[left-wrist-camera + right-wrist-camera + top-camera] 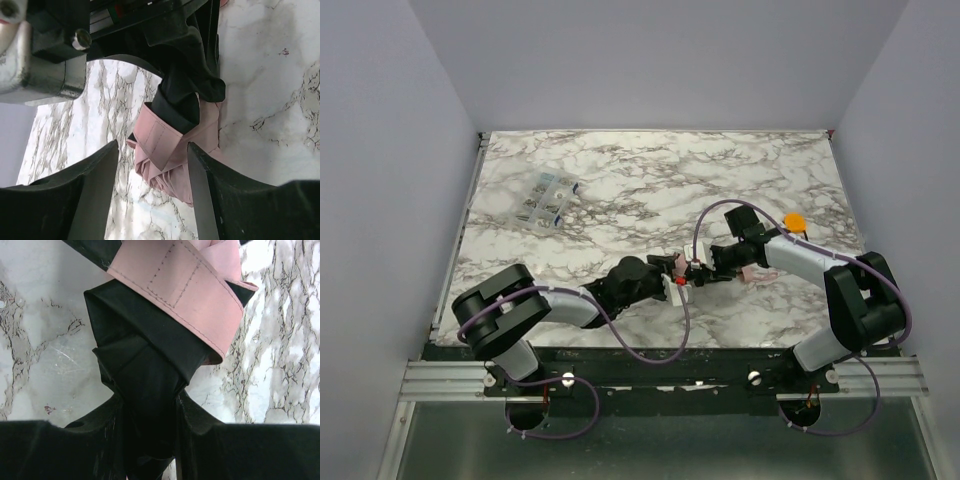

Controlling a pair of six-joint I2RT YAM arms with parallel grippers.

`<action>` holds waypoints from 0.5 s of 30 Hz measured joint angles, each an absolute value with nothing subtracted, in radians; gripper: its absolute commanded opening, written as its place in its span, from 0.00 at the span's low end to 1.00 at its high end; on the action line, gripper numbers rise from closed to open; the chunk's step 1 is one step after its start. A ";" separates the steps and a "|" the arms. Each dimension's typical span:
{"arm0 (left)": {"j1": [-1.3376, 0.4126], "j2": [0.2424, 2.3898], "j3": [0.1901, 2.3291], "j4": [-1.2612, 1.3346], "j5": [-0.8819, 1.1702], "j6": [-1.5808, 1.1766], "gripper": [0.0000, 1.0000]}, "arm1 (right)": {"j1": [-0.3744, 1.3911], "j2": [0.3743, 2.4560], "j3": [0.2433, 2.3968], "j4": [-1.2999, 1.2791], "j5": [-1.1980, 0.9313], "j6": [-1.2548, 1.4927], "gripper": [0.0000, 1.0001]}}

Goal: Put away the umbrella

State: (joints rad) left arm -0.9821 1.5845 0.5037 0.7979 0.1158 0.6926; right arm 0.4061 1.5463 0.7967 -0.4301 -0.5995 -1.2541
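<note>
The umbrella (167, 150) is held up between both arms near the middle of the marble table (620, 180). In the left wrist view its pale pink folded end with the stitched strap shows under black fabric. My left gripper (153, 165) is open and straddles that pink end: the right finger (200, 190) touches the fabric, while the left finger (100, 180) stands a little apart. My right gripper (150, 407) is shut on the umbrella's black folded fabric (145, 360), below the pink strap (185, 285). In the top view the left gripper (672, 272) and right gripper (708, 266) face each other.
A small orange object (794, 221) lies at the right behind the right arm. A clear compartment box (546, 201) sits at the back left. Grey walls close in the table on three sides.
</note>
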 measured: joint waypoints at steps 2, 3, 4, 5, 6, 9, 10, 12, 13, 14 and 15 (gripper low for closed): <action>-0.982 1.588 0.516 0.785 0.115 0.696 0.45 | 0.406 1.546 0.797 -0.430 -0.599 -1.254 0.01; -0.982 1.590 0.522 0.777 0.115 0.699 0.42 | 0.406 1.546 0.797 -0.431 -0.599 -1.254 0.01; -0.982 1.593 0.529 0.769 0.115 0.702 0.38 | 0.406 1.546 0.797 -0.431 -0.599 -1.254 0.01; -0.982 1.597 0.534 0.764 0.115 0.704 0.31 | 0.406 1.546 0.797 -0.431 -0.599 -1.254 0.01; -0.982 1.601 0.538 0.758 0.115 0.706 0.24 | 0.406 1.546 0.797 -0.431 -0.599 -1.254 0.01; -0.982 1.611 0.549 0.737 0.115 0.711 0.02 | 0.406 1.546 0.797 -0.431 -0.599 -1.254 0.01; -0.982 1.613 0.550 0.731 0.115 0.711 0.00 | 0.406 1.546 0.797 -0.431 -0.599 -1.254 0.00; -0.982 1.614 0.550 0.719 0.115 0.710 0.00 | 0.406 1.547 0.797 -0.431 -0.599 -1.254 0.01; -0.982 1.614 0.550 0.714 0.115 0.709 0.00 | 0.406 1.547 0.797 -0.431 -0.599 -1.254 0.01; -0.982 1.613 0.550 0.708 0.115 0.707 0.00 | 0.406 1.547 0.797 -0.431 -0.599 -1.253 0.01; -0.982 1.612 0.550 0.703 0.116 0.704 0.00 | 0.406 1.547 0.797 -0.431 -0.599 -1.253 0.01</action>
State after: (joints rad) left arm -0.9821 1.6119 0.5499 0.7029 0.1158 0.7044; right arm 0.4061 1.5475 0.7975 -0.4309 -0.5995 -1.2530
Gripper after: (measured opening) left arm 0.004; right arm 0.327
